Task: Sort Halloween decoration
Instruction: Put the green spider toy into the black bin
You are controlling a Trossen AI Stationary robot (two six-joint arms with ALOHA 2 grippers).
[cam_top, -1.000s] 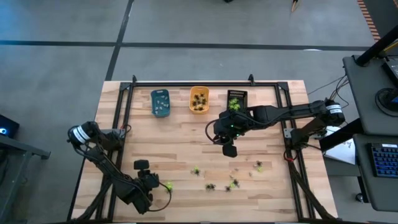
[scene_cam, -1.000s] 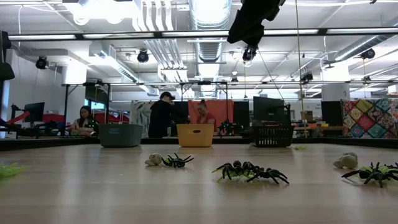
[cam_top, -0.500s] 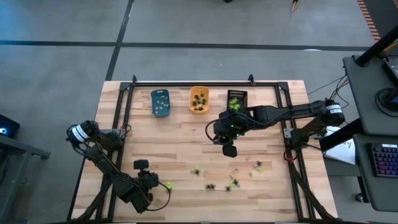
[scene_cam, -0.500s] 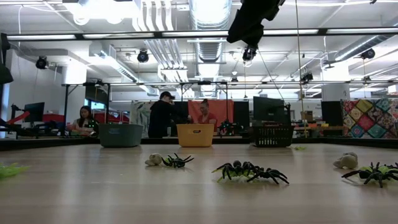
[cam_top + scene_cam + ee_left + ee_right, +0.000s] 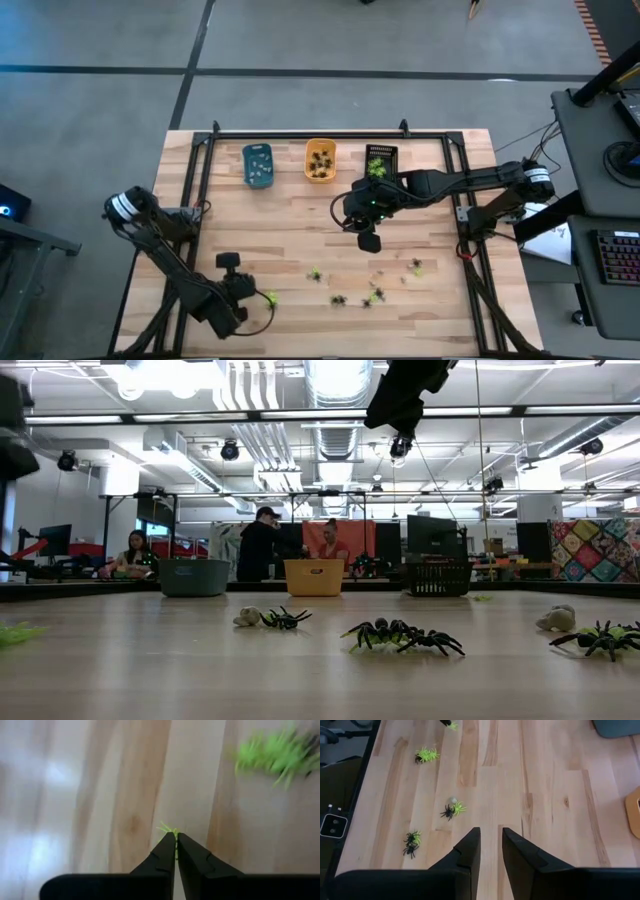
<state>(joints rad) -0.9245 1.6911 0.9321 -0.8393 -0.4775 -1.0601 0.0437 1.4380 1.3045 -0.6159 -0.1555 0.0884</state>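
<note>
L gripper (image 5: 175, 839) low at table's 7 o'clock, fingers pinched together on a yellow-green spider (image 5: 168, 828). R gripper (image 5: 490, 842) hovers mid-table, fingers slightly apart, empty. Loose spiders (image 5: 372, 295) lie at 5 o'clock.

Overhead view straight down, low view level across tabletop (image 5: 300, 660), wrist views close

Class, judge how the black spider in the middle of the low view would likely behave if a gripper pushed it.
The black spider stands on thin splayed legs, so it would probably slide lightly rather than roll. Those legs touch the green spider beside it, so they may snag and drag it along.
</note>
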